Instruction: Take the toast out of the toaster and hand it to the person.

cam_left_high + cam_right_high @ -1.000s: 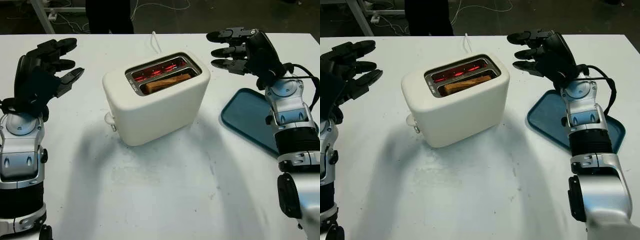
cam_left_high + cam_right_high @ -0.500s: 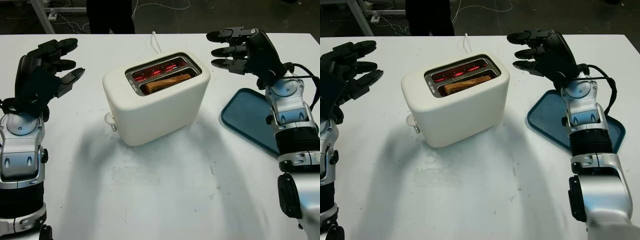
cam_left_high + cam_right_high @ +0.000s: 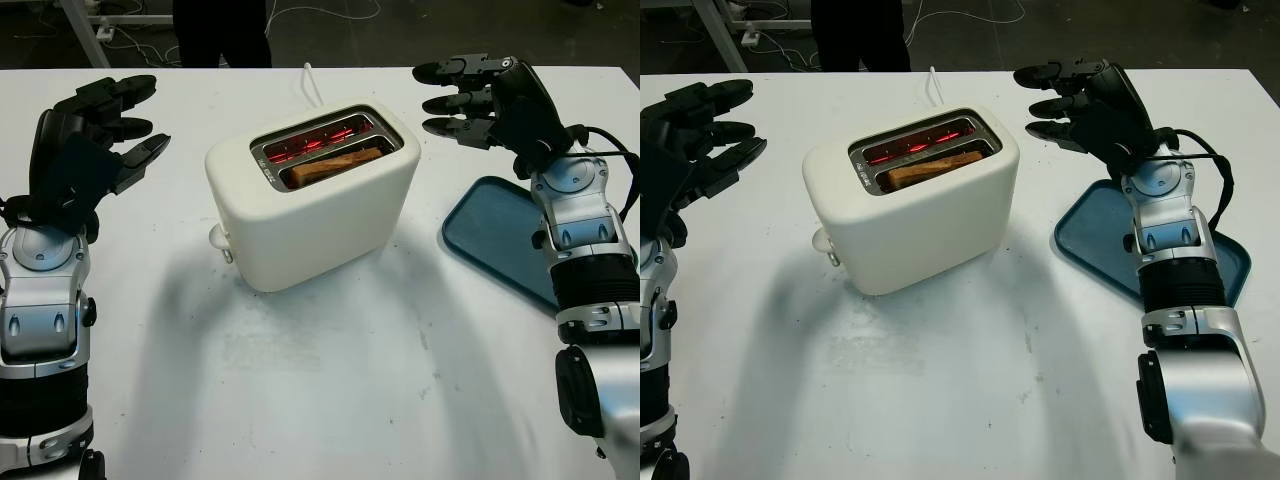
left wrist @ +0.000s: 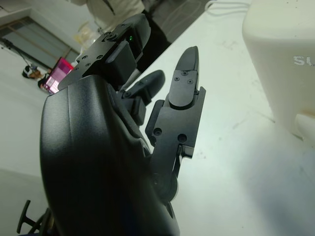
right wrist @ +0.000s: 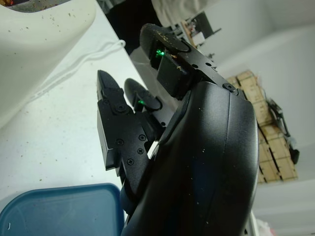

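Note:
A cream toaster [image 3: 312,205] stands mid-table, its rear slot glowing red. A slice of brown toast [image 3: 336,164] sits in the front slot, its top edge just below the rim. My left hand [image 3: 118,125] hovers open to the left of the toaster, well apart from it. My right hand [image 3: 455,98] hovers open at the toaster's right, a little behind it, holding nothing. The toaster's side [image 4: 285,59] also shows in the left wrist view, and its edge [image 5: 39,44] in the right wrist view.
A blue tray [image 3: 505,238] lies on the white table [image 3: 330,380] at the right, under my right forearm. The toaster's white cord [image 3: 310,85] runs to the back edge. A person in dark clothing [image 3: 220,30] stands behind the table.

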Available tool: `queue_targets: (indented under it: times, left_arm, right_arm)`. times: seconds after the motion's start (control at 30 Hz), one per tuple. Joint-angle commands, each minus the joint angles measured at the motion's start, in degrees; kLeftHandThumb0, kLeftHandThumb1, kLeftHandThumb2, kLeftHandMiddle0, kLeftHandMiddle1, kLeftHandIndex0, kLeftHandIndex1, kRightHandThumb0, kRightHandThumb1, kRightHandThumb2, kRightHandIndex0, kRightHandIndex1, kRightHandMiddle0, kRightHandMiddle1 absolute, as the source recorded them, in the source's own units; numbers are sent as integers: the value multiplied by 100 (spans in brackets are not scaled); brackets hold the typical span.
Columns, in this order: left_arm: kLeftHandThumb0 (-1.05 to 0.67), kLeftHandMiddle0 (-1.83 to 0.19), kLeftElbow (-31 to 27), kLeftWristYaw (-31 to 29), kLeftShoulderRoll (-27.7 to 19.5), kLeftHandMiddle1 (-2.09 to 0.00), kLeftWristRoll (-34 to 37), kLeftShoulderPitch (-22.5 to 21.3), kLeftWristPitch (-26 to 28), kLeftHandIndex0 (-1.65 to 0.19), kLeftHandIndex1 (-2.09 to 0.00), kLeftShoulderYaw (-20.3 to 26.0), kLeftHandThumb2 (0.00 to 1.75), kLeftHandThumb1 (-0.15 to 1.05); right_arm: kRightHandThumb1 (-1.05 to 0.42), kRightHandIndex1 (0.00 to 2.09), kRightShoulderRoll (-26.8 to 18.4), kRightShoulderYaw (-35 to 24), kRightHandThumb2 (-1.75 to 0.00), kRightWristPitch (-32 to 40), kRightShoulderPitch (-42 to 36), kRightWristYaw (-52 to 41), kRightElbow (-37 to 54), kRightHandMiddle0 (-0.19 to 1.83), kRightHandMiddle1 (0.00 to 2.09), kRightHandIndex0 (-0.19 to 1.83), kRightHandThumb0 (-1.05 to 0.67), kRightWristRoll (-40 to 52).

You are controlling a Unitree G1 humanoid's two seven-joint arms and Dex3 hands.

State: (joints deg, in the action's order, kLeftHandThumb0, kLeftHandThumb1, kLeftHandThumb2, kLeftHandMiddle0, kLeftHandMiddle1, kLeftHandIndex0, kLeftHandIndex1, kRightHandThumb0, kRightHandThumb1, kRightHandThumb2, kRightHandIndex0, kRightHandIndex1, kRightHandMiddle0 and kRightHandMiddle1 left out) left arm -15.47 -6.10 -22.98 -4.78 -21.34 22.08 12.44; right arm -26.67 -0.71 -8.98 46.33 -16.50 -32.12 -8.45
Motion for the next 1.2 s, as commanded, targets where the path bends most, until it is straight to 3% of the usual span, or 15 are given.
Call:
queue_targets:
  times: [0.0, 0.9, 1.17]
  left_arm:
    - [-22, -41, -65, 39, -18, -78, -24, 15, 2, -65, -9, 1, 8, 92]
    - [-20, -40, -51, 48, 0, -78, 35, 31, -35, -65, -8, 49, 9, 92]
    - [-22, -39, -56, 54, -30, -79, -38, 37, -34, -65, -9, 3, 9, 92]
  right_arm:
    - [-85, 5, -35, -12, 0, 13, 63, -4, 91, 82, 0, 91, -1, 31]
    - [-83, 4, -35, -110, 0, 305, 150, 12, 400, 82, 0, 90, 8, 116]
    - [-69, 7, -249, -199, 0, 552, 725, -628, 1194, 87, 3, 94, -6, 489]
